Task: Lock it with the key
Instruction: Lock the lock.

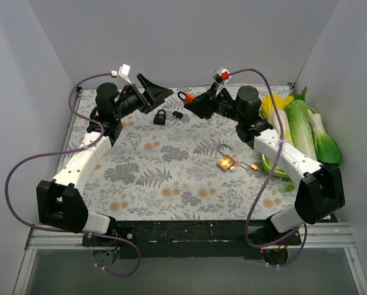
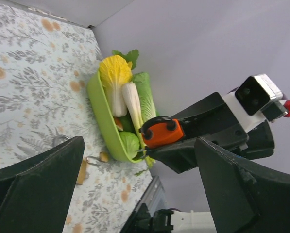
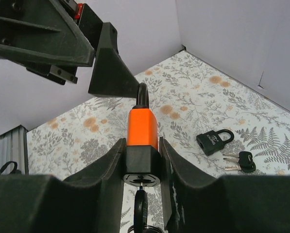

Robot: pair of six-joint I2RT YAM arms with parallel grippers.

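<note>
My right gripper [image 3: 141,162] is shut on an orange padlock [image 3: 143,127] with a black base and black shackle, held above the table's far middle [image 1: 185,97]. A black-headed key [image 3: 140,206] is stuck in the lock's keyhole and hangs toward the camera. My left gripper [image 1: 152,91] is open and empty, its fingers [image 2: 239,194] facing the orange padlock [image 2: 162,132] from the left with a gap between. A black padlock [image 1: 160,117] and loose black keys [image 1: 177,115] lie on the floral cloth below; they also show in the right wrist view [image 3: 214,141].
A brass padlock [image 1: 226,163] with its key [image 1: 251,165] lies right of centre. A green tray [image 2: 102,114] of toy vegetables [image 1: 303,126] stands along the right wall. Grey walls enclose the table on three sides.
</note>
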